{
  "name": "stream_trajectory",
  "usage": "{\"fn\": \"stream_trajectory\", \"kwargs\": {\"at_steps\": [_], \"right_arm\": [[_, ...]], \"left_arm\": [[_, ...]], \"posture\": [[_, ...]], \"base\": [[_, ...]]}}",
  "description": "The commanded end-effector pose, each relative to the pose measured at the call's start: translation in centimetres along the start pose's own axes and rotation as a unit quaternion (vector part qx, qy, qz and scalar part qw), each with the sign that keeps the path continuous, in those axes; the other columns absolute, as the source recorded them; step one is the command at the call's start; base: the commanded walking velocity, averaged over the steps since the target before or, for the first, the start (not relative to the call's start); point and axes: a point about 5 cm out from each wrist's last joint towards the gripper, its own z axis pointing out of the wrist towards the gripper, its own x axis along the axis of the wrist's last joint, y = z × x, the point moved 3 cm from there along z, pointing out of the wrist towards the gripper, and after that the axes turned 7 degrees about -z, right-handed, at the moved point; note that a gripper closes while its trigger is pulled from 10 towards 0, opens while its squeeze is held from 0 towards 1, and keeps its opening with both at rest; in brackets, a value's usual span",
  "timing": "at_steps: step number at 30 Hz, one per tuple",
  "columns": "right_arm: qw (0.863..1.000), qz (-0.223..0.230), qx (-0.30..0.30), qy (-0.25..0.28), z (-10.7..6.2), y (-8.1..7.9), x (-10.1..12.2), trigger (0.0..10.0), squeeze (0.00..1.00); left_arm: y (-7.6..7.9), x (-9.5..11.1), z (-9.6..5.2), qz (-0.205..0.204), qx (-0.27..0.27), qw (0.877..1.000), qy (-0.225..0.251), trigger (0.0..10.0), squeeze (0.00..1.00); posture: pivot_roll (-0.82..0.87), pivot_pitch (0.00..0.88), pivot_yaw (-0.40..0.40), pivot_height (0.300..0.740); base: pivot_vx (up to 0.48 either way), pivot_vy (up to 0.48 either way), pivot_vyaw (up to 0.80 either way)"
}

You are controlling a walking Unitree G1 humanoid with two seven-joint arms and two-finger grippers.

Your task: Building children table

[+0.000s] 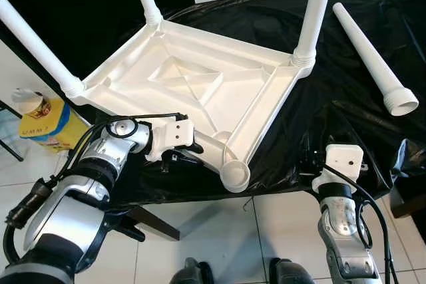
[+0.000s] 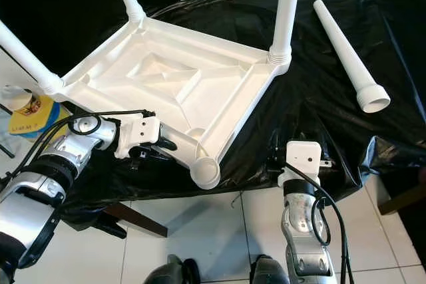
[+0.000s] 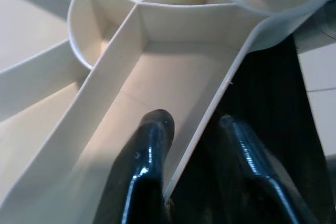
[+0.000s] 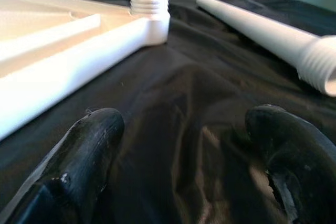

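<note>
Head views: the upturned table top [image 1: 193, 84] lies on the black sheet [image 1: 333, 98], three legs fitted, its empty socket [image 1: 235, 176] just inside the sheet's near edge. Risk: a pull by the left gripper [image 1: 190, 154] could drag the top off that edge. The loose leg [image 1: 373, 58] lies near the far right corner.

Left wrist view: fingers [image 3: 142, 171] straddle the top's rim wall.

Right wrist view: the right gripper [image 4: 184, 166] hovers low over the sheet, fingers spread apart, empty, aimed toward the leg.
</note>
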Motion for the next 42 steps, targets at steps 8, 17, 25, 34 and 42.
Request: {"fn": "stream_trajectory", "kwargs": {"at_steps": [8, 17, 25, 34, 42], "right_arm": [[1.0, 0.001, -0.009, -0.013, -0.4, -0.2, -0.1, 10.0, 0.0], [1.0, 0.002, -0.009, -0.013, -0.4, -0.2, -0.1, 10.0, 0.0], [1.0, 0.004, -0.002, -0.012, 0.0, -0.6, 0.0, 10.0, 0.0], [1.0, 0.002, 0.0, -0.003, 1.7, -0.4, 0.3, 10.0, 0.0], [1.0, 0.005, -0.016, 0.0, 3.1, 0.5, 0.4, 10.0, 0.0]], "left_arm": [[1.1, -1.0, 0.7, 0.015, -0.01, 1.0, -0.01, 0.0, 0.0], [1.7, -0.7, 1.0, 0.042, -0.014, 0.999, 0.001, 0.0, 0.0], [3.1, -0.6, 1.1, 0.064, 0.008, 0.998, 0.019, 9.4, 0.0], [3.4, 1.7, 1.1, 0.043, 0.046, 0.995, 0.08, 10.0, 1.0], [2.5, 3.3, 0.4, 0.034, 0.105, 0.987, 0.119, 10.0, 0.0]], "posture": [[-0.1, 0.185, 0.176, 0.74], [-0.09, 0.188, 0.176, 0.74], [-0.07, 0.19, 0.155, 0.74], [-0.05, 0.183, 0.133, 0.74], [-0.06, 0.182, 0.131, 0.74]], "base": [[0.0, 0.0, 0.0], [0.0, 0.0, 0.0], [0.0, 0.0, 0.0], [0.0, 0.0, 0.0], [0.0, 0.0, 0.0]]}}
